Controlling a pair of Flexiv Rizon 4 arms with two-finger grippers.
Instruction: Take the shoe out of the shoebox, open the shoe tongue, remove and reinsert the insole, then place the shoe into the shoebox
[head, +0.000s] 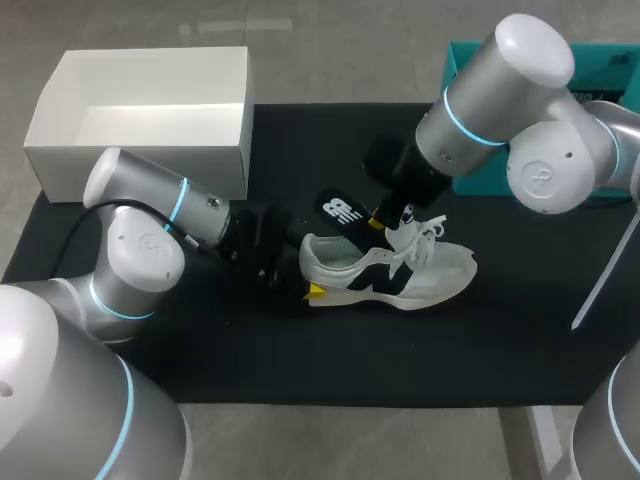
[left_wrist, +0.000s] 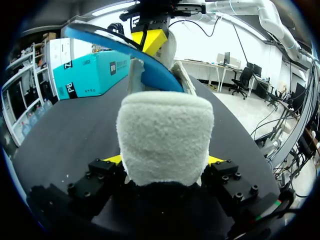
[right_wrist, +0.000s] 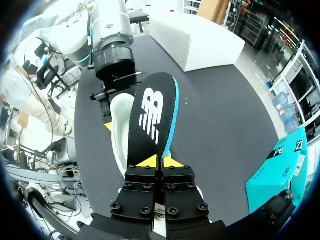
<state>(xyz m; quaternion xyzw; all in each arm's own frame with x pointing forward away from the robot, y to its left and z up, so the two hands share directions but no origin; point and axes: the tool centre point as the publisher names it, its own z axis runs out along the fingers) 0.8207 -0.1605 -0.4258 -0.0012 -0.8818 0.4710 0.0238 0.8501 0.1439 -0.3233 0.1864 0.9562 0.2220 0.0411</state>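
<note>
Left gripper (left_wrist: 165, 160) clamps the sneaker (head: 400, 275) by its heel; right gripper (right_wrist: 160, 161) pinches the insole (right_wrist: 152, 115) by one edge near the middle, its length slanting over the sneaker's opening toward the heel

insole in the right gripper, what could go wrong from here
The black blue-backed insole is pinched only at one edge near the middle by the right gripper, so it may bend or slip. The left gripper holds the white sneaker just by its heel; a push could twist the toe sideways.
</note>
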